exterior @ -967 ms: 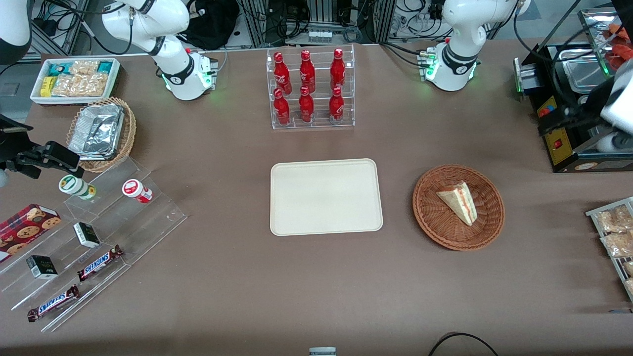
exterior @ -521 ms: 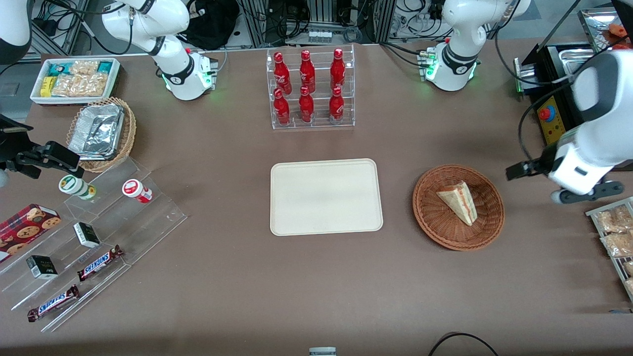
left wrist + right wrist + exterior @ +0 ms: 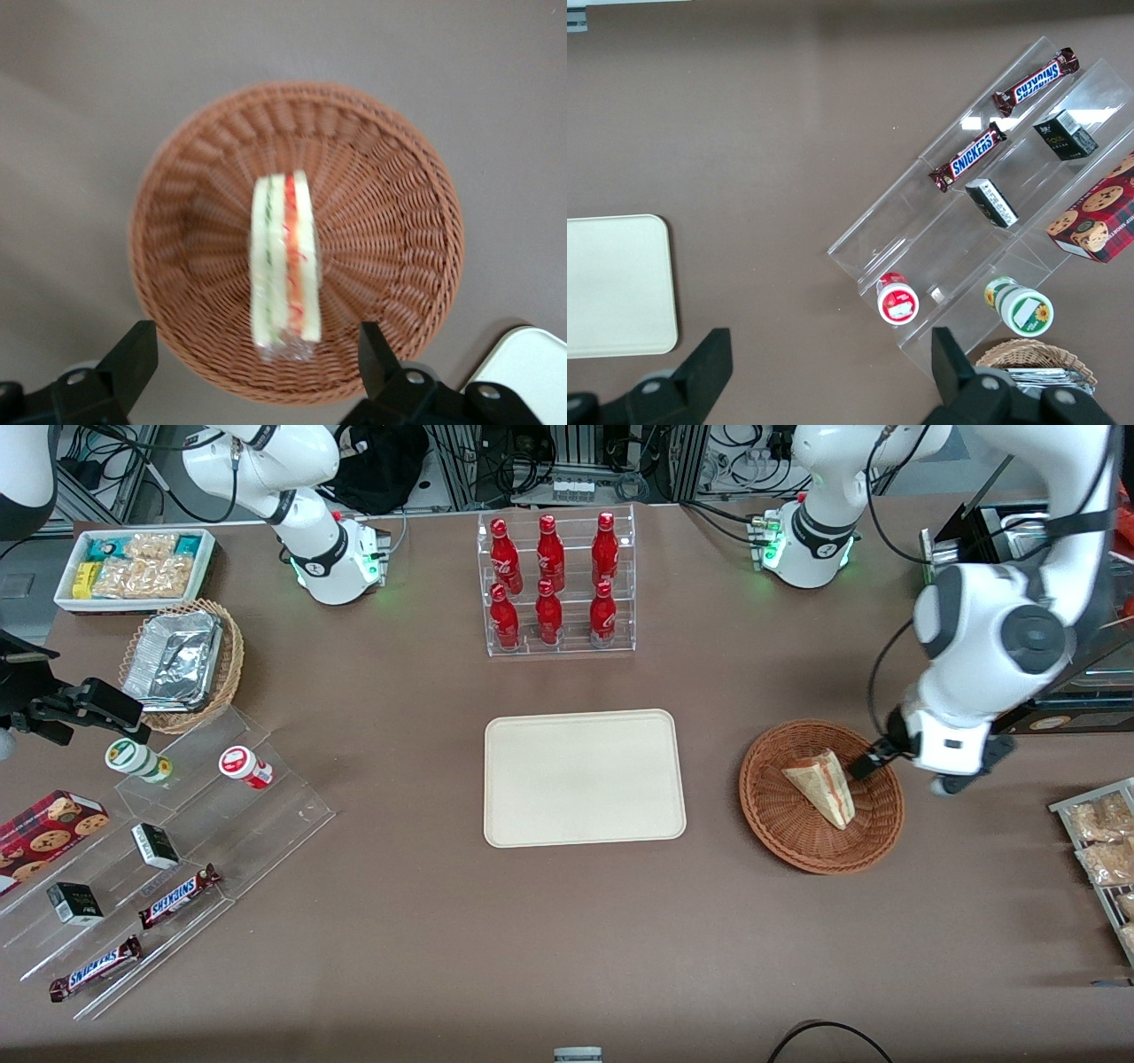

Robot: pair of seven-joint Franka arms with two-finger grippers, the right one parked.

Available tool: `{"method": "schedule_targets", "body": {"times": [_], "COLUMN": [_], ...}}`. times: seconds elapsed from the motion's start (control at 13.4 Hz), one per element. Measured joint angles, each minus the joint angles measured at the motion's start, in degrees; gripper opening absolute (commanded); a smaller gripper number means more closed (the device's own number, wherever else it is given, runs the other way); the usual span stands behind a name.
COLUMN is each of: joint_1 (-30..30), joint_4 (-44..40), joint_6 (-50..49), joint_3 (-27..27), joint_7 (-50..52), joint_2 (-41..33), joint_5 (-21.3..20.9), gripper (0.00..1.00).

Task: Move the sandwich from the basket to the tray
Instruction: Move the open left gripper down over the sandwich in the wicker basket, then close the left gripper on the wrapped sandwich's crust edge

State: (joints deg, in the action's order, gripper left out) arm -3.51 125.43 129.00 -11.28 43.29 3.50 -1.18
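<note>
sandwich [image 3: 285, 261] | on edge in wicker basket [image 3: 399, 186] | judged light, soft, wrapped, slippery | to be held across bread faces | hand [image 3: 252, 367] spread wide above | tray [image 3: 585, 777] unused

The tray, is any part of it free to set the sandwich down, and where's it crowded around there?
The whole tray is bare. Open table borders it toward the basket, where the open gripper hovers above the sandwich. Farther from the front camera stands the bottle rack.
</note>
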Motion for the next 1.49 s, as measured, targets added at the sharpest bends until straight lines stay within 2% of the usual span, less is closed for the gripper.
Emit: {"method": "schedule_targets", "body": {"times": [0.37,1.04,1.12,1.26,1.34,1.41,1.49], "joint_1": [2.0,1.6,1.6,1.6,1.6,1.6,1.6], "joint_4": [3.4,4.2,4.2,4.2,4.1,4.1,3.9], "joint_6": [1.0,9.0,10.7,12.9,13.2,13.2,13.2], "joint_3": [0.0,0.7,0.8,0.9,0.9,0.9,0.9], "joint_7": [1.6,2.6,2.6,2.6,2.6,2.6,2.6], "joint_2": [0.5,8.8,9.8,11.6,11.9,12.0,12.0], "joint_5": [-1.0,-1.3,-1.3,-1.3,-1.3,-1.3,-1.3], "gripper": [1.0,1.0,0.95,0.4,0.19,0.11,0.1]}}
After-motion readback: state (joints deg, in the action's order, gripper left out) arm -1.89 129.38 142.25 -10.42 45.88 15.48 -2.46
